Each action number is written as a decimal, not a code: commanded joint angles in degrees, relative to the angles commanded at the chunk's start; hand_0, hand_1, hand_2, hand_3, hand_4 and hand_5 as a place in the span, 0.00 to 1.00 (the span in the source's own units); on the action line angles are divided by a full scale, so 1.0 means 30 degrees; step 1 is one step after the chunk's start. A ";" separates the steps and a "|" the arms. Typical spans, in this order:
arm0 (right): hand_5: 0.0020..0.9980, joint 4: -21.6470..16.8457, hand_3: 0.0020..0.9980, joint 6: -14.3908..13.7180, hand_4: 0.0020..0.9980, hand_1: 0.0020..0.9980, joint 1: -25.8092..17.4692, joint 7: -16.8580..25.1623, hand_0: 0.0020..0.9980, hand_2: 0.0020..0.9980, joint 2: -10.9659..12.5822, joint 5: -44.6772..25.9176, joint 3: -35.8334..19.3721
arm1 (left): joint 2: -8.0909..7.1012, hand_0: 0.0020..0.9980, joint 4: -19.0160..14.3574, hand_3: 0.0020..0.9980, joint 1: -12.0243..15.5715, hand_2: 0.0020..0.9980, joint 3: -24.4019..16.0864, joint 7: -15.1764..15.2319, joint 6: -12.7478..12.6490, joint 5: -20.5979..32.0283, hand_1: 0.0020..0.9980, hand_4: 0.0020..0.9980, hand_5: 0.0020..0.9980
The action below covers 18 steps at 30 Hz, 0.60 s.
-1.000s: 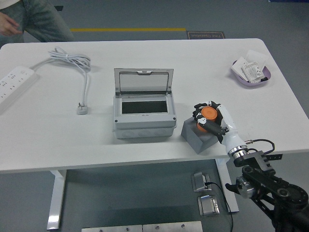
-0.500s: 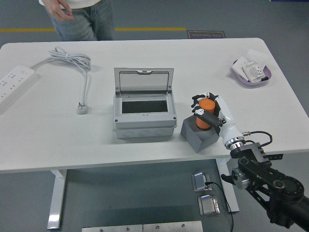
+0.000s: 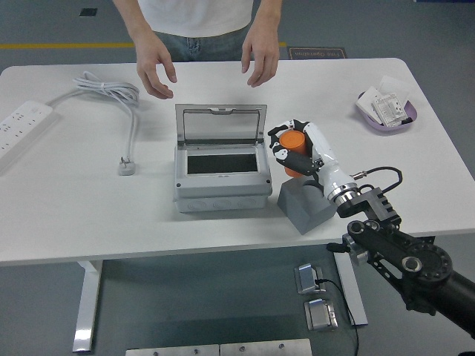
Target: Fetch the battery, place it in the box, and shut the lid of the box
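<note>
Battery (image 3: 293, 145), orange and cylindrical, sits gripped in the right hand (image 3: 297, 148), whose fingers curl around it, held above the grey block (image 3: 304, 204) just right of the box (image 3: 220, 172); box lid (image 3: 220, 124) stands open; a person's hands (image 3: 260, 59) hover beyond it; no writing is legible.

No legible text; floor sign (image 3: 317, 53) print too blurred.

Robotics lab or workshop, grey floor with yellow line (image 3: 67, 46), white table (image 3: 89, 215), floor sockets (image 3: 315, 297)
</note>
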<state>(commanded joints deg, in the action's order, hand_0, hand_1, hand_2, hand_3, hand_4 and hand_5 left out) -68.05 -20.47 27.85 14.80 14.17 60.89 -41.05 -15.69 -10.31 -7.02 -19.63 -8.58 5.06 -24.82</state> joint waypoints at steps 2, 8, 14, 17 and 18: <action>0.00 -0.0082 0.25 0.0240 0.00 0.22 0.0494 -0.0866 0.11 0.26 -0.0186 0.1101 0.0234 | 0.0003 0.80 0.0000 0.99 0.0010 0.78 0.0000 -0.0025 0.0009 0.0006 0.79 0.82 0.96; 0.00 -0.0224 0.25 0.2163 0.00 0.22 0.2262 -0.3864 0.11 0.26 -0.0920 0.5031 0.1086 | -0.0026 0.80 0.0000 0.98 0.0043 0.78 -0.0473 -0.0254 0.0050 -0.0438 0.79 0.82 0.96; 0.00 0.0366 0.25 0.4205 0.00 0.22 0.4038 -0.6830 0.11 0.25 -0.1692 0.9077 0.2393 | -0.0096 0.80 0.0000 0.98 0.0036 0.78 -0.0963 -0.0475 0.0083 -0.0922 0.79 0.82 0.96; 0.00 0.0858 0.25 0.4730 0.00 0.22 0.4842 -0.8040 0.12 0.26 -0.1952 1.0802 0.3079 | -0.0115 0.80 0.0000 0.98 0.0020 0.78 -0.1025 -0.0522 0.0093 -0.1019 0.79 0.82 0.96; 0.00 0.1026 0.25 0.4818 0.00 0.22 0.5067 -0.8319 0.12 0.26 -0.2016 1.1231 0.3270 | -0.0120 0.80 0.0000 0.98 0.0013 0.78 -0.1042 -0.0533 0.0097 -0.1049 0.79 0.82 0.96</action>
<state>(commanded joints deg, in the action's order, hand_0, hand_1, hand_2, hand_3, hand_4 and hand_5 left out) -64.97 -6.02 43.05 -10.15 8.13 94.58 -31.24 -16.05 -10.31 -6.98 -22.76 -10.18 5.35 -27.97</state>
